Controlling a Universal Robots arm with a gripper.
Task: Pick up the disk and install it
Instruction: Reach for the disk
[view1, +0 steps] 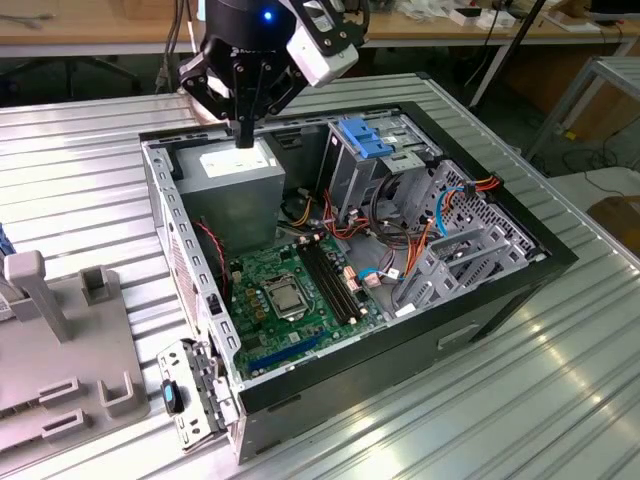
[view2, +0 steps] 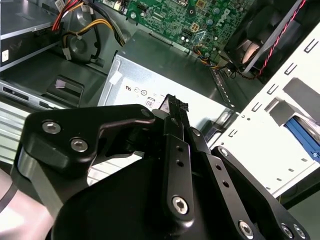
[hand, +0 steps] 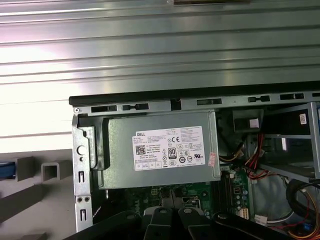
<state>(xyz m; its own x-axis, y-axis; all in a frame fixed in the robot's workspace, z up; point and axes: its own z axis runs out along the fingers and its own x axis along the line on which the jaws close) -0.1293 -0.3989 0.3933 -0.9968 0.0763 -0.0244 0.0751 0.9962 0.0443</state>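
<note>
Gripper (view1: 245, 133) in the exterior view hangs just above the power supply (view1: 232, 178), which fills the far corner of the open computer case (view1: 400, 335) on the exterior view's left. Its jaws are pressed together and hold nothing. The case lies on the ribbed metal table (view1: 560, 400), and a grey fixture (view1: 60, 340) stands by the table's edge on the exterior view's left.

In the second wrist view the black fingers (view2: 175, 150) meet at their tips over the power supply's labelled face, with nothing between them.

In the first wrist view a bright blue end of the disk (hand: 6, 170) shows at the grey fixture, outside the case wall and well apart from the gripper.
</note>
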